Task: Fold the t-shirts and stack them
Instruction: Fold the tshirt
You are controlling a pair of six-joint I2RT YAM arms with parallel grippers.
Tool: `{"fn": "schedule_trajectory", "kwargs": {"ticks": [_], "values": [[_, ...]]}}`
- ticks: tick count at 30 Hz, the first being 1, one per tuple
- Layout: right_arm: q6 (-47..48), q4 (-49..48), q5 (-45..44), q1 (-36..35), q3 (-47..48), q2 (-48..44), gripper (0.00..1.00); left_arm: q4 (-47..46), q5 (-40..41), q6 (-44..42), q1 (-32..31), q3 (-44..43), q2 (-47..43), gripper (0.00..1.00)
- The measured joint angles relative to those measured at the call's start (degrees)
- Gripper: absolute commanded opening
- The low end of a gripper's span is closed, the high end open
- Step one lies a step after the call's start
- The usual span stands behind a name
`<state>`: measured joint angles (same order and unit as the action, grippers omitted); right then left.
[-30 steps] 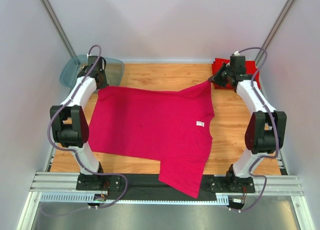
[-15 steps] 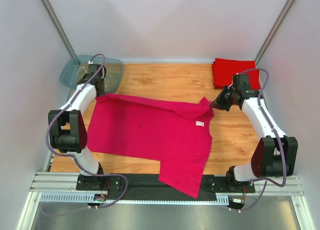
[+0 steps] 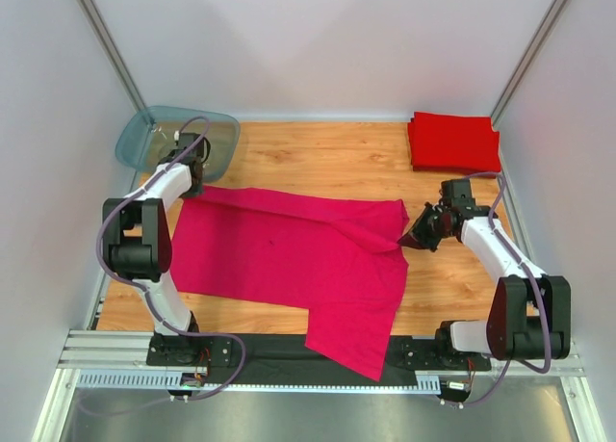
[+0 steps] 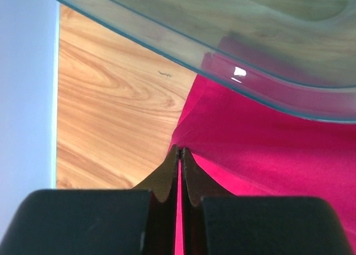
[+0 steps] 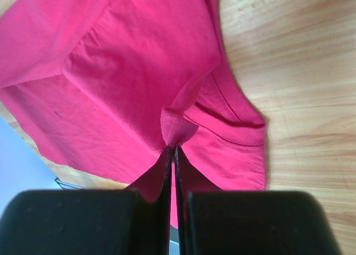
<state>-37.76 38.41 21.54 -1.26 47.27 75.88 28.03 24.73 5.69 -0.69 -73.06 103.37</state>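
A magenta-pink t-shirt (image 3: 289, 254) lies spread over the middle of the wooden table, its far edge folded back toward the near side. My left gripper (image 3: 192, 184) is shut on the shirt's far left corner (image 4: 179, 149), just beside the tub. My right gripper (image 3: 412, 238) is shut on a pinch of cloth at the shirt's right edge (image 5: 177, 130), low over the table. A folded red t-shirt (image 3: 453, 142) rests at the far right corner. The pink shirt's near part hangs over the table's front edge (image 3: 351, 351).
A translucent blue-grey plastic tub (image 3: 178, 139) stands at the far left corner, its rim (image 4: 222, 71) overhanging the left gripper's view. Grey walls close in on both sides. Bare wood (image 3: 318, 158) shows between the pink shirt and the back wall.
Both grippers have pulled the shirt's far edge toward the near side, folding it over. The right arm came furthest, from beside the red stack down to mid-table; the white neck label is now covered.
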Motion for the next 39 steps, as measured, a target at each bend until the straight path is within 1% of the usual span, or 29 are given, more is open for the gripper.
{"fn": "schedule_trajectory", "kwargs": {"ticks": [3,4,6,7,8,9,10,12,13,16,19,21,24,28,31,34,39], "values": [[-0.37,-0.57,0.02,-0.24,-1.55,0.0,0.0,1.01,1.46,0.44,0.0,-0.39,1.36,0.0],[-0.39,-0.59,-0.02,-0.31,-1.81,0.0,0.0,1.29,1.99,0.55,0.0,-0.39,1.62,0.02],[-0.37,-0.63,-0.55,-0.5,-2.12,0.0,0.0,2.21,3.41,0.59,0.0,-0.59,2.14,0.1],[-0.37,-0.74,-0.68,-0.55,-2.27,0.0,0.0,2.95,4.26,0.59,0.0,-0.98,2.51,0.19],[-0.37,-0.83,-0.81,-0.57,-2.49,0.04,0.0,3.61,4.96,0.61,0.0,-1.53,2.95,0.24],[-0.37,-0.96,-0.83,-0.57,-2.73,0.13,0.04,4.48,6.08,0.87,0.0,-2.56,3.67,0.29],[-0.39,-1.05,-0.85,-0.61,-3.04,0.26,0.07,4.72,6.73,1.11,0.0,-3.15,4.13,0.37],[-0.39,-0.63,-1.03,-0.9,-3.41,0.44,0.14,6.43,8.57,1.92,0.04,-4.81,4.83,0.43],[-0.39,-0.17,-1.11,-1.07,-3.41,0.52,0.21,7.32,9.18,2.78,0.04,-5.44,4.9,0.45],[-0.13,2.56,-2.1,-1.84,-2.8,0.52,0.26,10.54,10.29,6.1,0.04,-7.26,4.55,0.46],[-0.61,6.97,-4.59,-3.41,-0.72,0.31,0.27,13.53,7.98,10.19,0.04,-6.86,2.25,0.46],[-2.05,9.05,-6.82,-5.62,0.98,0.0,0.27,14.14,4.13,12.85,0.04,-4.61,-1.27,0.45],[-5.62,9.57,-9.6,-10.14,1.73,-0.72,0.26,14.1,-2.95,15.98,0.02,0.59,-7.37,0.44],[-10.38,6.75,-10.99,-14.32,-1.57,-0.98,0.24,14.25,-13.2,19.04,-0.07,7.45,-11.98,0.44],[-11.98,5.6,-12.46,-14.97,-4.42,-0.26,0.22,14.53,-18.58,20.76,-0.13,10.56,-12.52,0.43],[-12.44,5.64,-16.0,-14.95,-5.99,2.34,0.22,15.67,-22.67,22.43,-0.13,11.3,-13.07,0.43],[-12.28,6.05,-21.14,-13.75,-5.95,5.92,0.22,16.94,-26.23,25.05,-0.13,11.26,-16.85,0.44]]}}
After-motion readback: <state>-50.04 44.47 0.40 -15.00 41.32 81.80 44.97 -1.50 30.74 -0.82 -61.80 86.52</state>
